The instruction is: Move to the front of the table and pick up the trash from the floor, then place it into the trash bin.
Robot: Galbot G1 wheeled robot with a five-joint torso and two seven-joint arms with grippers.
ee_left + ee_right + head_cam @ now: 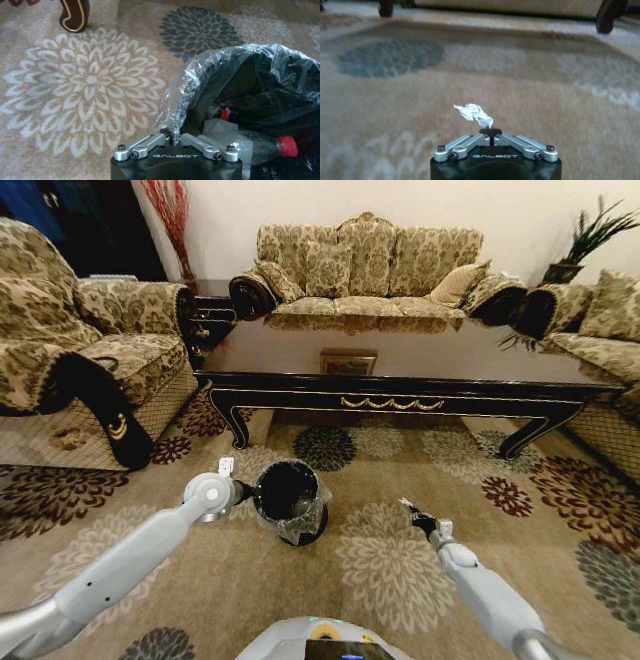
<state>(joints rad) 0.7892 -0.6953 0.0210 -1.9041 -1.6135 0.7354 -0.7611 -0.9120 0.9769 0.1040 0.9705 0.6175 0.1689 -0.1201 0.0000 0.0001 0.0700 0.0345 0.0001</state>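
The small black trash bin with its clear liner stands on the flower-patterned floor, in front of the long dark table. Inside it lie a clear bottle with a red cap and some white paper. My left gripper is shut, with its tips touching the liner's rim. Right of the bin, my right gripper is shut on a small crumpled white scrap of trash, held just above the carpet.
Patterned sofas stand at the left, behind the table and at the right. A dark side table fills the back left corner. A curved table leg stands beyond the bin. Open carpet lies between me and the table.
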